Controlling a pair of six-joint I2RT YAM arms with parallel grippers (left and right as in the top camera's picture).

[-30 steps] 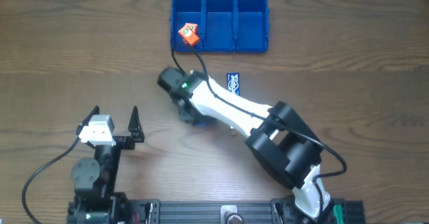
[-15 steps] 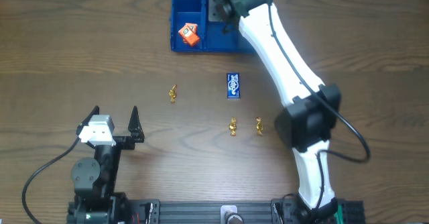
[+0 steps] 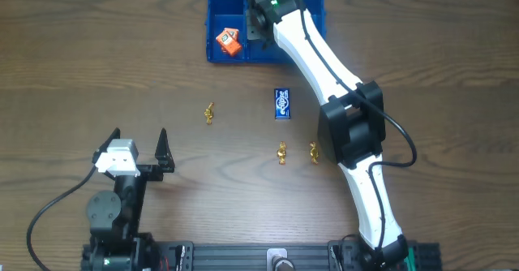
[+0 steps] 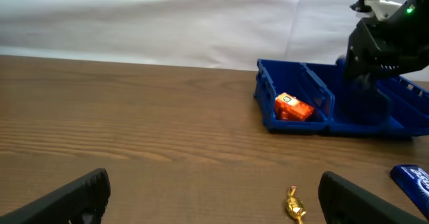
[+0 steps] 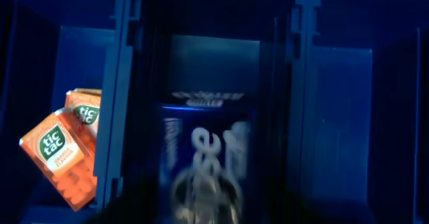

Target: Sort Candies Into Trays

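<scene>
Right jaws hang over the tray's [image 3: 223, 58] middle compartment with a blue packet [image 5: 204, 153] between them. Clamped or loose, I can't tell, and a skewed drop could snag a divider. Left jaws sit wide apart near their base. On the table [image 3: 422, 84]: three gold candies [image 3: 209, 113] and one more blue packet [image 3: 281, 103]. What look like two orange boxes [image 5: 53, 160] lie in the end compartment.

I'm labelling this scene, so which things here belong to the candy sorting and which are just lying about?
Job's: blue tray; orange boxes in its left compartment; blue packet at its middle compartment; second blue packet on the table; three gold candies.
Not the job's: wooden table; white backdrop.
</scene>
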